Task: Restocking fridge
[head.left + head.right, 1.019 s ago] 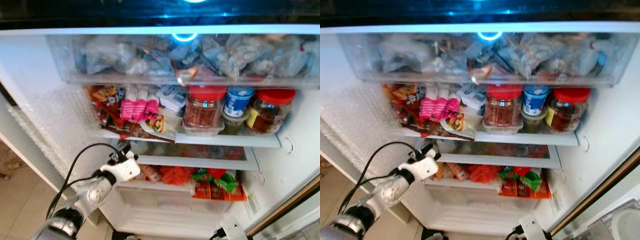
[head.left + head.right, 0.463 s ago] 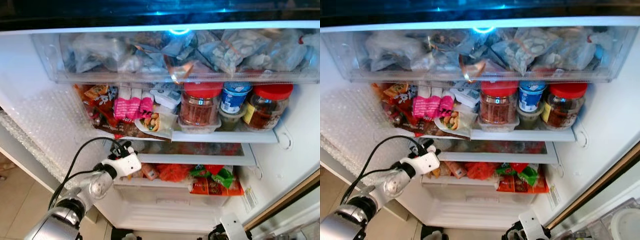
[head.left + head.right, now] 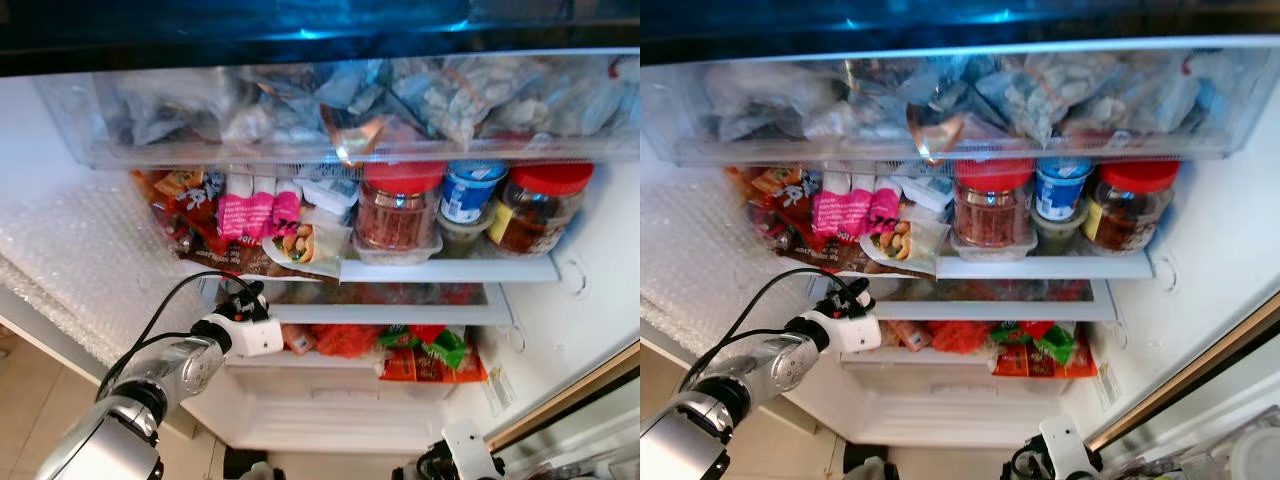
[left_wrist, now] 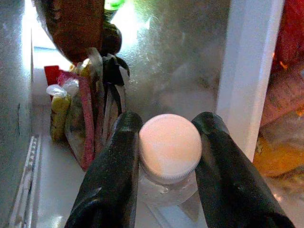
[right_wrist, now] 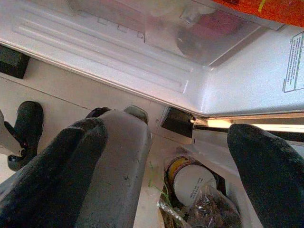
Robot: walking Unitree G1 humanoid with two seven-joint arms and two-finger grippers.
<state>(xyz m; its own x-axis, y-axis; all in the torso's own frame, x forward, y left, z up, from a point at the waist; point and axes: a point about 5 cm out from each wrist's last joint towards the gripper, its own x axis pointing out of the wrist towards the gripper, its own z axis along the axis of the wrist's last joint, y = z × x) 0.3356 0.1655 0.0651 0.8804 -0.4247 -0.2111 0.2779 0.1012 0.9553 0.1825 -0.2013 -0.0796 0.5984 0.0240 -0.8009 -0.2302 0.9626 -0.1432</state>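
The fridge (image 3: 560,330) stands open in front of me. My left arm reaches into the left end of its lower shelf, and the white wrist block (image 3: 250,335) is level with the shelf's edge. In the left wrist view my left gripper (image 4: 167,119) is shut on a small clear bottle with a white screw cap (image 4: 170,147), one black finger on each side of the cap. My right gripper (image 5: 166,129) hangs low by the fridge's bottom edge, open, with nothing between its fingers.
The middle shelf holds two red-lidded jars (image 3: 400,205), a blue-lidded tub (image 3: 470,190) and pink packets (image 3: 250,210). Above it is a clear drawer of bags (image 3: 330,110). Red and green packets (image 3: 420,355) lie on the lower shelf. Bubble wrap (image 3: 90,260) lines the left wall. A white-lidded jar (image 5: 190,180) sits below my right gripper.
The head view has shifted a little. My left arm stays at the left end of the lower shelf.
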